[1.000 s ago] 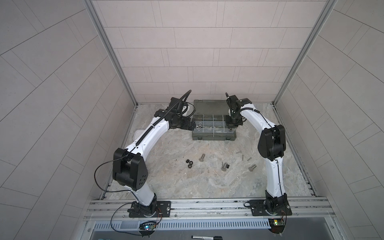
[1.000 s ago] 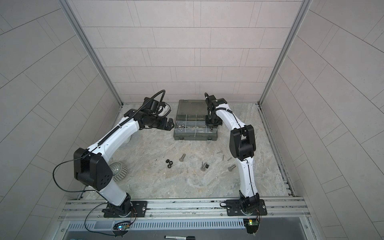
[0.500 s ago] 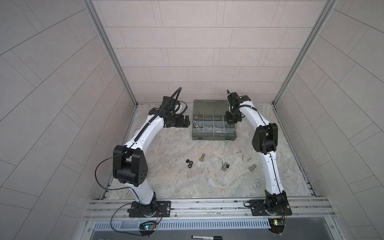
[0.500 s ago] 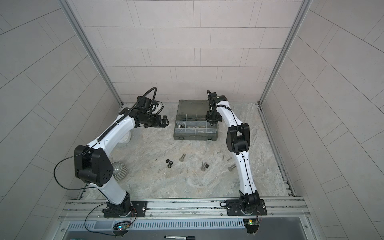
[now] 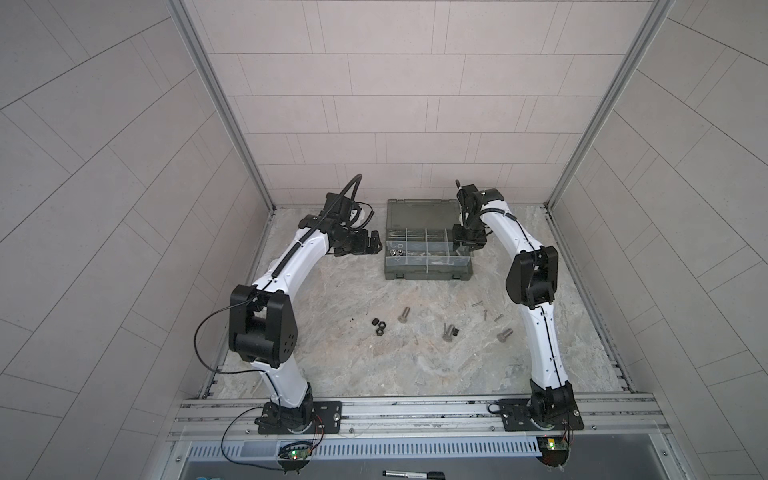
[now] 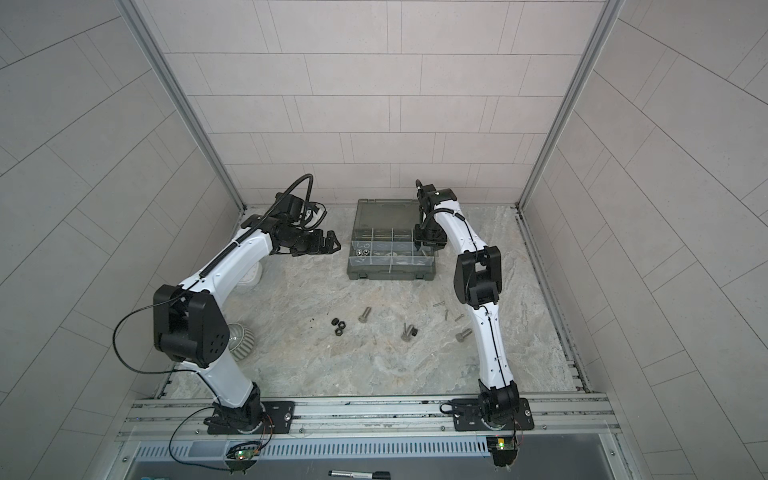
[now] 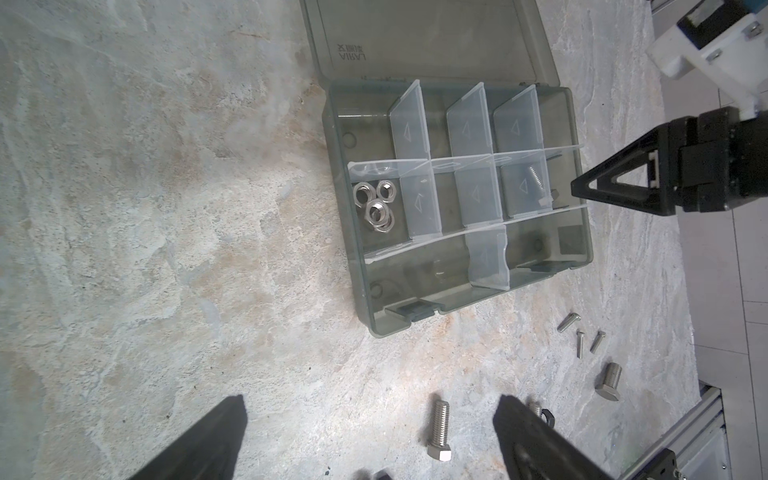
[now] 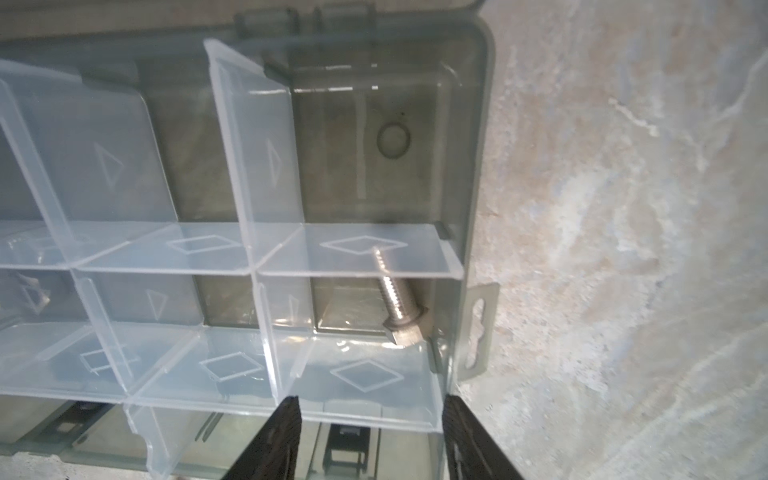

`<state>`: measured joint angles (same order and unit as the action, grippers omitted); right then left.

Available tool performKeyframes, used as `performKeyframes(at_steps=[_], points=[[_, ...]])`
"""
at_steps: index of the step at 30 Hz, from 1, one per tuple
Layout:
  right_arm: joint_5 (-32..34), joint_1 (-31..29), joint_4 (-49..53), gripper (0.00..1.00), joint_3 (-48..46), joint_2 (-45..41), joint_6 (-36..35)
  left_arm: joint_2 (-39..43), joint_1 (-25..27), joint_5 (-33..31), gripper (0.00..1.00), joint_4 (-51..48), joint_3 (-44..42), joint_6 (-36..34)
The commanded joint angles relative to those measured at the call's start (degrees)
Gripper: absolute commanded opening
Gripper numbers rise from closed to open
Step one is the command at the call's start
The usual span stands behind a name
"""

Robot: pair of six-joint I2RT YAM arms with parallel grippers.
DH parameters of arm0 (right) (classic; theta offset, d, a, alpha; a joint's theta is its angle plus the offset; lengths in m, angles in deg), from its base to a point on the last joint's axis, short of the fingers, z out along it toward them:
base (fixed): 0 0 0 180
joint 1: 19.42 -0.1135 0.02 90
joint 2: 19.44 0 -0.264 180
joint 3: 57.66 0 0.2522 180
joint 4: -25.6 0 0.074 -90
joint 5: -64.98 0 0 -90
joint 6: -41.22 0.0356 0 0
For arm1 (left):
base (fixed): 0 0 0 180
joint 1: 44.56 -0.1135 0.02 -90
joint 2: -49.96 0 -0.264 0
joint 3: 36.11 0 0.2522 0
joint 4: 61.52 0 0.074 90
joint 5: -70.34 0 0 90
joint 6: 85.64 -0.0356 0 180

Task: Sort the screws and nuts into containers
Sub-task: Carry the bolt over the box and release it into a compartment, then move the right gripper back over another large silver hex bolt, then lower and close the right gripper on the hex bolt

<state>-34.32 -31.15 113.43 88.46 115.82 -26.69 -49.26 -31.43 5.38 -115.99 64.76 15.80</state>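
Right wrist view is showing the right gripper (image 8: 370,415) hanging open, the screw (image 8: 395,299) lying just ahead in a container (image 8: 345,307), so rising straight past the dividers (image 8: 249,166) is looking wisest.

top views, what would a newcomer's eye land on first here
First the open grey-green organizer case at the back of the table, with the right gripper open over the end nearest its arm, where a thick hex bolt lies in the middle row's end compartment. Next, the shiny silver nuts heaped at that row's opposite end. Then the loose screws and black nuts scattered on the table between the arms.
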Motion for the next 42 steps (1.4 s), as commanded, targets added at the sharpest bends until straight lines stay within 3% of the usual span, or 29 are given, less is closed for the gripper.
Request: performKeyframes(at_steps=[1,5,9,15,23,30,42], points=[[6.1,-0.1,3.4,0.54,-7.1,-9.9,0.8,0.2,1.9,1.3,1.00,1.0,1.8,1.0],[11.8,0.0,-2.9,0.56,-28.1,-22.9,8.0,0.3,5.8,1.2,1.00,1.1,2.2,0.6],[10.3,0.5,-8.9,0.58,-47.9,-33.8,15.2,0.2,11.1,2.7,1.00,0.7,3.0,-0.8],[9.1,0.7,-13.6,0.58,-67.1,-45.8,21.6,-0.1,19.6,-0.9,1.00,-2.0,4.6,-4.1],[9.5,2.2,-20.7,0.52,-81.8,-57.2,27.2,1.3,24.9,-2.3,1.00,-2.8,2.5,-2.3],[4.5,2.8,-26.4,0.44,-88.3,-58.3,28.5,2.8,25.8,-2.6,1.00,-3.2,2.0,-0.8],[1.7,4.4,-31.5,0.39,-94.8,-57.8,28.2,4.4,26.0,-4.2,1.00,-4.4,0.4,-0.6]])
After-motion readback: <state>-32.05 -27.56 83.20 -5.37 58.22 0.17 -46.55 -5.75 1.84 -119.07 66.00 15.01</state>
